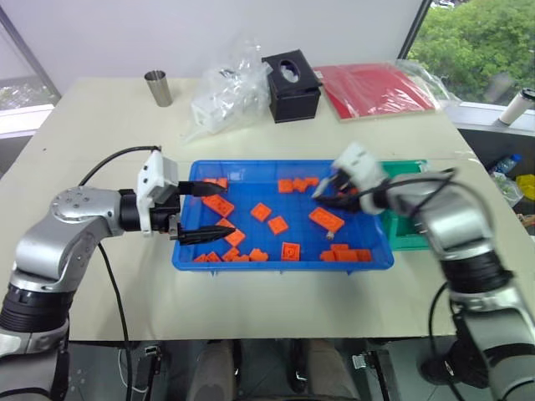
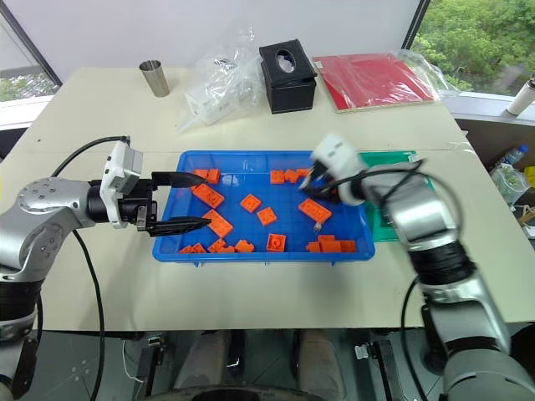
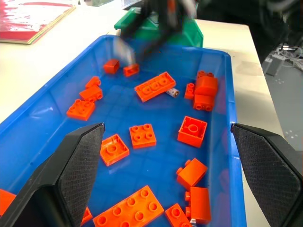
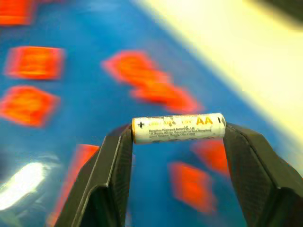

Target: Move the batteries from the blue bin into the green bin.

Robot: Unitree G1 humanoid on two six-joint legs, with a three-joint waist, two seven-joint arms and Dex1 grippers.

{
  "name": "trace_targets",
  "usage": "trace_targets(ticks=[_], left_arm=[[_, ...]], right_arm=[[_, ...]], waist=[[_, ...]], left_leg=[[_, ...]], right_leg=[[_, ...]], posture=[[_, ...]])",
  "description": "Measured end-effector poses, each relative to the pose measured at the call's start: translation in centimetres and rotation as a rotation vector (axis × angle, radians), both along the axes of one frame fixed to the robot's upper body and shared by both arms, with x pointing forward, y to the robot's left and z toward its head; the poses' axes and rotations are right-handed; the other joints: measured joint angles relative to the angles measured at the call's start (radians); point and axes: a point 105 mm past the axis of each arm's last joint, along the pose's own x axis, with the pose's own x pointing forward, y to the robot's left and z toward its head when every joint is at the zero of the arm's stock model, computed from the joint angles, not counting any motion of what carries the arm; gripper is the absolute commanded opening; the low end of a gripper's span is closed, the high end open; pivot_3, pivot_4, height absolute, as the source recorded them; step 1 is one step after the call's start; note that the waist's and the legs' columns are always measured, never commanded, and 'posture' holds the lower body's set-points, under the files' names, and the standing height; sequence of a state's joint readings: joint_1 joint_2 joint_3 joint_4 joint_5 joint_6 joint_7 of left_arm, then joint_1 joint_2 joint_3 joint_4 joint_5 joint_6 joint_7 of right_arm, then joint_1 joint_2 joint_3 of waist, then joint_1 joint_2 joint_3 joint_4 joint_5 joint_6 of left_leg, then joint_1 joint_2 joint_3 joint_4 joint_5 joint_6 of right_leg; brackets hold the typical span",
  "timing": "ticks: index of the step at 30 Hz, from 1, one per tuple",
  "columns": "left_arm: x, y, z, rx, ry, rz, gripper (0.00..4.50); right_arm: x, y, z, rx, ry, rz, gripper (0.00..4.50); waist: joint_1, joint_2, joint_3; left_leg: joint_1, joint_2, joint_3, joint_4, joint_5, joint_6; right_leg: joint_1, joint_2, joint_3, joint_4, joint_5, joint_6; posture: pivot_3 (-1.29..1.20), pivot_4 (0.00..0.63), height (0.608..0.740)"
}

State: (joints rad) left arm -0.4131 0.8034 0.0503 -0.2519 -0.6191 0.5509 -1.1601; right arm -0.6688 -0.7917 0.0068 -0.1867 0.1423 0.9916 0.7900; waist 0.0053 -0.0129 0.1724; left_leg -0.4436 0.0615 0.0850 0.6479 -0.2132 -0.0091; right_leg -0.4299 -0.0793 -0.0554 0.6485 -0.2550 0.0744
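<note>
Your right gripper (image 4: 177, 130) pinches one white AA battery (image 4: 179, 127) end to end above the shallow blue plastic bin (image 1: 284, 261), your left gripper (image 1: 209, 210) gapes empty, and another silver battery (image 3: 173, 92) waits among orange bricks (image 3: 155, 86), with the small green plastic bin (image 1: 411, 234) unreached.

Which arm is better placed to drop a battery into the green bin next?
Right. Its end effector already grips an AA battery beside the green bin; the left end effector is open at the blue bin's left end.

White-labelled AA battery (image 4: 178, 127) clamped endwise between right end effector (image 4: 177, 137) fingers above wide shallow blue plastic bin (image 1: 188, 259); second small battery (image 3: 173, 92) lying inside; small green plastic bin (image 1: 410, 230) adjacent.
</note>
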Motion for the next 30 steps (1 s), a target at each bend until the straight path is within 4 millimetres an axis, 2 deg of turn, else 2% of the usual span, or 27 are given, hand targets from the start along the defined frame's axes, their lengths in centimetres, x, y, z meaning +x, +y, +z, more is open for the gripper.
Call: trace_targets(ticks=[2, 5, 7, 10, 14, 17, 18, 20, 22, 26, 30], left_arm=[[0.0, -0.1, 0.0, -0.002, -0.003, -0.008, 4.5], [0.1, -0.4, -0.2, -0.004, 0.004, -0.024, 4.5], [0.3, -0.7, -0.3, -0.009, 0.009, -0.036, 4.5], [0.6, -0.9, -0.2, -0.006, 0.007, -0.046, 4.5], [0.7, -1.2, 0.1, -0.011, 0.002, -0.062, 4.5], [0.8, -1.2, -0.2, -0.01, 0.016, -0.061, 4.5], [0.8, -1.2, -0.2, -0.01, 0.016, -0.062, 4.5], [0.8, -1.2, -0.2, -0.01, 0.016, -0.062, 4.5], [0.8, -1.2, -0.2, -0.01, 0.017, -0.062, 4.5], [0.6, -1.2, -0.4, -0.006, 0.022, -0.06, 4.5], [0.4, -1.3, -0.4, -0.003, 0.016, -0.066, 4.5]], right_arm=[[-0.9, -2.9, 0.7, -0.023, -0.014, -0.093, 2.26], [-2.6, -6.5, -0.9, -0.039, 0.053, -0.216, 2.26], [-3.3, -7.4, -2.1, -0.031, 0.095, -0.253, 3.3], [-3.8, -8.1, -2.9, -0.023, 0.116, -0.294, 4.45], [-3.6, -8.3, -2.2, -0.034, 0.071, -0.303, 4.45], [-3.1, -7.2, -0.4, -0.005, 0.025, -0.267, 4.45], [-3.3, -5.6, 1.4, 0.019, -0.019, -0.21, 4.45], [-3.9, -3.6, 2.4, 0.046, -0.032, -0.144, 4.45], [-4.7, -1.0, 1.8, 0.116, 0.031, -0.066, 4.45], [-7.1, 3.1, -2.4, 0.173, 0.226, 0.047, 4.45], [-6.9, 3.8, -3.6, 0.173, 0.246, 0.029, 4.45]], waist=[[0.007, 0.0, 0.0], [0.007, 0.0, 0.0], [0.006, 0.0, 0.0], [0.0, 0.0, 0.0], [-0.001, 0.0, 0.0], [-0.002, 0.001, 0.0], [-0.001, 0.001, 0.0], [0.0, 0.0, 0.0], [0.002, -0.001, 0.0], [0.009, 0.0, 0.0], [0.006, -0.001, 0.0]], left_leg=[[0.0, 0.0, 0.0, 0.0, 0.0, 0.0], [0.0, 0.0, 0.0, 0.0, 0.0, 0.0], [0.0, 0.0, 0.0, 0.0, 0.0, 0.0], [0.001, 0.0, 0.0, 0.0, 0.0, 0.0], [0.001, 0.0, 0.0, 0.0, 0.0, 0.0], [0.0, 0.0, 0.0, 0.0, 0.0, 0.0], [0.0, 0.001, 0.0, 0.0, 0.0, 0.0], [0.0, 0.001, -0.001, 0.0, 0.0, 0.0], [0.0, 0.001, -0.002, 0.0, 0.0, 0.0], [-0.001, 0.0, -0.002, 0.001, 0.0, 0.0], [0.0, 0.0, -0.002, 0.002, 0.0, 0.0]], right_leg=[[0.0, 0.0, 0.0, 0.0, -0.001, -0.001], [0.0, 0.0, 0.0, -0.001, -0.001, -0.002], [0.0, 0.0, 0.0, -0.001, 0.0, -0.001], [0.0, 0.001, 0.0, 0.0, 0.0, 0.0], [0.0, 0.001, 0.0, -0.001, 0.0, 0.0], [0.0, 0.001, 0.001, 0.0, 0.0, 0.0], [0.0, 0.001, 0.001, 0.0, 0.0, 0.0], [0.0, 0.002, 0.0, 0.0, 0.0, 0.0], [0.001, 0.002, 0.0, -0.001, 0.0, 0.0], [0.001, 0.0, 0.0, -0.001, -0.001, -0.001], [0.001, -0.001, 0.0, -0.001, -0.002, -0.003]], posture=[[0.0, 0.15, 0.736], [0.0, 0.15, 0.736], [0.0, 0.15, 0.736], [0.0, 0.15, 0.736], [0.0, 0.15, 0.736], [0.0, 0.15, 0.736], [0.0, 0.15, 0.736], [0.0, 0.15, 0.736], [0.0, 0.15, 0.736], [0.0, 0.15, 0.736], [0.0, 0.15, 0.736]])
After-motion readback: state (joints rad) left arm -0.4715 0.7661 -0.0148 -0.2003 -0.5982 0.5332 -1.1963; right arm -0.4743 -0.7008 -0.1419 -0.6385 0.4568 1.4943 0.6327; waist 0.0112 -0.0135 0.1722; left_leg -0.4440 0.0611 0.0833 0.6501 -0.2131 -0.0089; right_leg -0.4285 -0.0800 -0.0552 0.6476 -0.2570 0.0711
